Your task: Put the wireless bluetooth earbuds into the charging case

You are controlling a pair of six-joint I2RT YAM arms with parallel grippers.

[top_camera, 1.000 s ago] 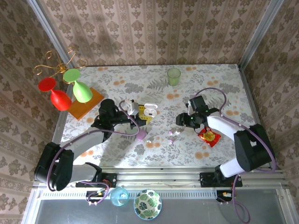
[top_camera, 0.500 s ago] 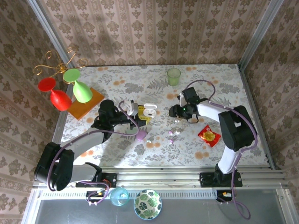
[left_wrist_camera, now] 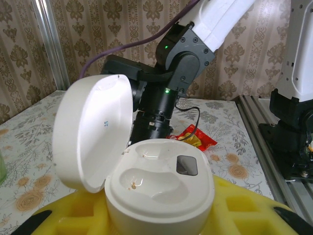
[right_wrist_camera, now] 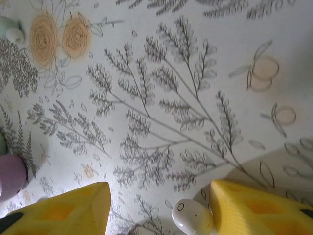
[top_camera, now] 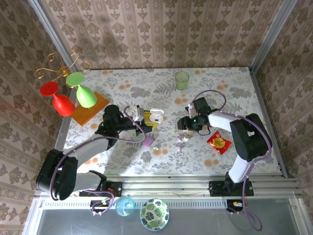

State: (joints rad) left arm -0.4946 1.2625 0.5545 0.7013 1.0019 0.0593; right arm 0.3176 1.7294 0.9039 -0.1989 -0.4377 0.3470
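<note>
My left gripper (top_camera: 149,121) clamps the open white charging case (left_wrist_camera: 161,181), wells upward and empty. My right gripper (right_wrist_camera: 159,208) hangs open just over the table (right_wrist_camera: 195,73), a white earbud (right_wrist_camera: 192,217) lying between its yellow pads (right_wrist_camera: 244,205), close against one pad.

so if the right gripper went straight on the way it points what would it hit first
Probably the white earbud between the right gripper's open fingers, then the floral tablecloth beneath; depth is hard to judge.
</note>
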